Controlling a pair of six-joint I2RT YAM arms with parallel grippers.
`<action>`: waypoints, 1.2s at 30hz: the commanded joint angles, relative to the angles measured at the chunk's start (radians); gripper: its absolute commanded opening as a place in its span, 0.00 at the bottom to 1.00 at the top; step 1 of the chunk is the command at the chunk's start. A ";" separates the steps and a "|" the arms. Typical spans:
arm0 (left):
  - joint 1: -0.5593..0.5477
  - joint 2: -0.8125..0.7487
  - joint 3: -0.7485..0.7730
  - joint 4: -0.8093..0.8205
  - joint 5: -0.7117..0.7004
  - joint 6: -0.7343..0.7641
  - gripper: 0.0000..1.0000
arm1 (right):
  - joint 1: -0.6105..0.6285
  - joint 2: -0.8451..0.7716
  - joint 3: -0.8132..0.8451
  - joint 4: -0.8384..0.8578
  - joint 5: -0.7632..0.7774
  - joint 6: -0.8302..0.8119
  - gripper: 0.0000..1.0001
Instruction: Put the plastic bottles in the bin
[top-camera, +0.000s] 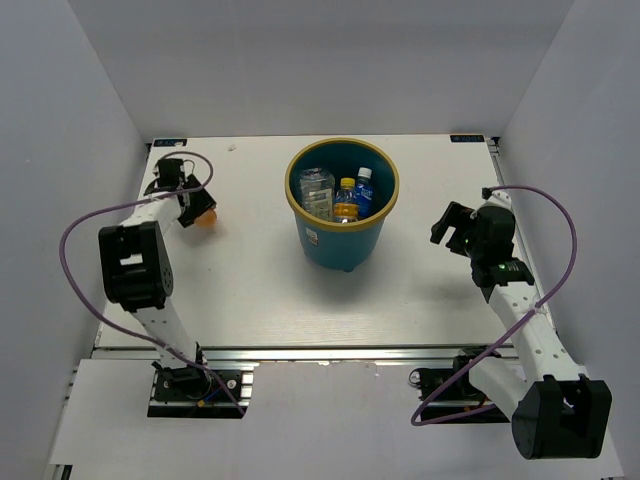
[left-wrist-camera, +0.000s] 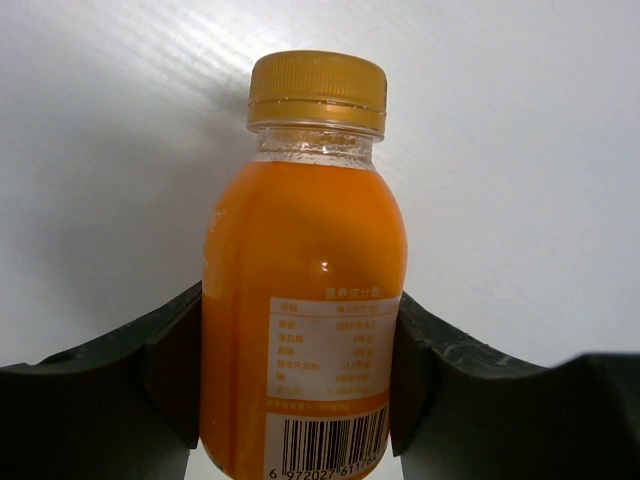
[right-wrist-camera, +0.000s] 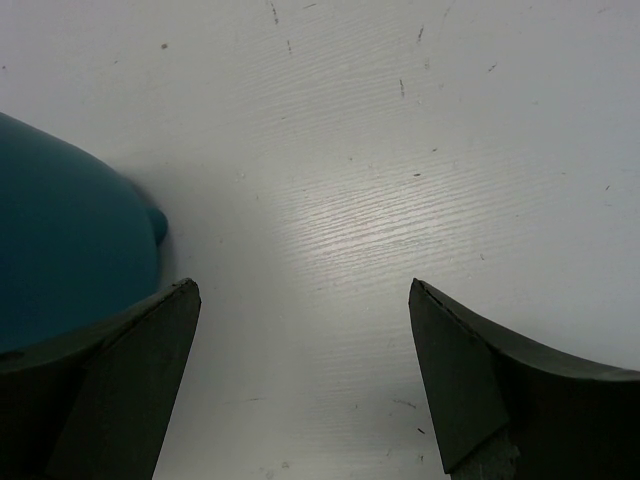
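**One bottle gripped, the rest binned**

At least three bottles (top-camera: 346, 200) are seen upright in the bin (top-camera: 340, 250), which stands mid-table toward the far edge; others may be hidden beneath. One orange bottle (left-wrist-camera: 305, 300) is found outside it, near the far-left corner of the table (top-camera: 250, 290), well apart from the bin. It is clasped at its lower body by the left gripper (top-camera: 197, 213), the arm being stretched far forward; whether it is lifted cannot be told. No other loose bottle is seen. The task is judged nearly done, with only carriage and release outstanding. The right gripper (right-wrist-camera: 305, 300) is held empty, jaws wide apart, raised beside the bin.
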 joint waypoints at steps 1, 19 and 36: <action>-0.106 -0.249 0.058 -0.014 -0.143 0.010 0.21 | -0.005 -0.007 -0.004 0.034 -0.004 -0.007 0.89; -1.002 -0.276 0.453 -0.046 -0.479 0.177 0.31 | -0.008 -0.067 -0.010 0.013 -0.011 -0.015 0.89; -1.081 -0.214 0.586 -0.115 -0.659 0.197 0.98 | -0.008 -0.076 -0.011 0.010 -0.013 -0.018 0.89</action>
